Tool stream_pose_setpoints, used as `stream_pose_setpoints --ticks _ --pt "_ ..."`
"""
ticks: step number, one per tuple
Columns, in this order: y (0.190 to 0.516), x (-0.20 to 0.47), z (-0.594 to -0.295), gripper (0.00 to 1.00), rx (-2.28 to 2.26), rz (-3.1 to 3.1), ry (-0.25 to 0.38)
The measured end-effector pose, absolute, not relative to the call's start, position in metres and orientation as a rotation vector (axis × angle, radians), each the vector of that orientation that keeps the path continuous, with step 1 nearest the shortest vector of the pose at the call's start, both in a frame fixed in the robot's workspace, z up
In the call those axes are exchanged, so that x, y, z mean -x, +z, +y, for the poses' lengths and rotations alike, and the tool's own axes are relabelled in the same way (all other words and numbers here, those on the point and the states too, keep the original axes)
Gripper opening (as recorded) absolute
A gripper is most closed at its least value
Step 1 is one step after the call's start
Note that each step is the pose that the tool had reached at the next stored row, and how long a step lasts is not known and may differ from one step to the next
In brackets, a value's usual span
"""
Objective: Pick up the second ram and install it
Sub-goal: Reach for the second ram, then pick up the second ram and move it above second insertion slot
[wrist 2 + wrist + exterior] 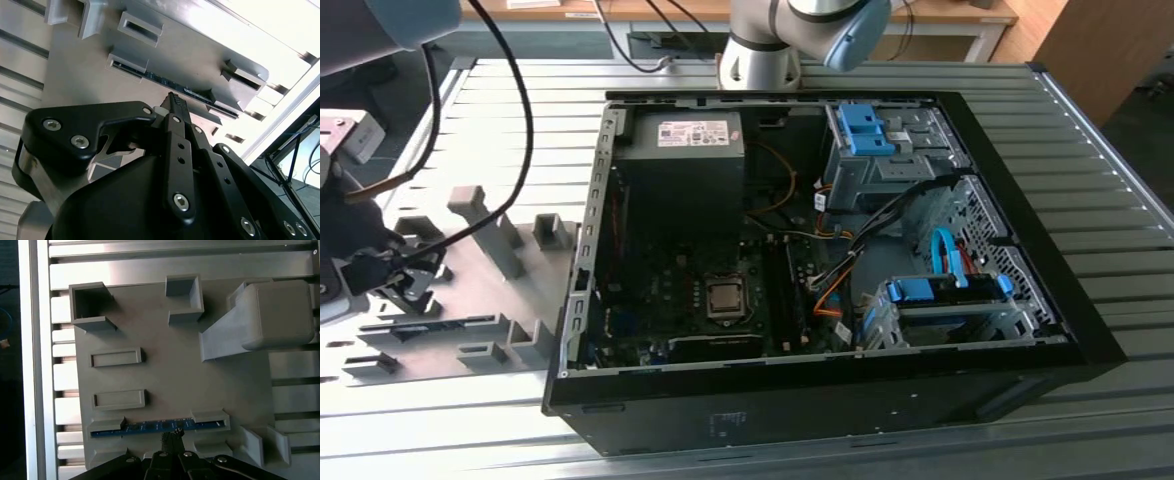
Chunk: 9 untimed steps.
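Note:
The second ram (150, 427) is a thin blue-edged dark strip standing on edge between two gray holders on the fixture plate (165, 375); in the second wrist view the second ram (150, 76) runs slantwise between the same holders. My gripper (172, 436) is right at the middle of the stick's length, its black tip overlapping the stick's edge in both wrist views. In the exterior view my gripper (403, 285) hangs low over the fixture plate (480, 300) at the exterior view's left, just above the dark stick (427, 325).
An open computer case (827, 260) lies at the centre with its motherboard (707, 290), cables and blue drive brackets exposed. Gray fixture blocks (260, 315) and empty slot holders (117, 357) stand around the stick. The arm's base (754, 50) is behind the case.

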<state>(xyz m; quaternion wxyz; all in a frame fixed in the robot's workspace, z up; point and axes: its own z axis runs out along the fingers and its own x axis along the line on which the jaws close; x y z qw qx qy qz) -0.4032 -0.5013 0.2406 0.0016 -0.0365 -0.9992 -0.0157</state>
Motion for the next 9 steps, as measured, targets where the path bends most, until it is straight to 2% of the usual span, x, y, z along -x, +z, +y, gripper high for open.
stream_pose_setpoints --ticks 9 --pt "0.2397 0.4032 -0.5013 0.11 0.114 -3.136 -0.05"
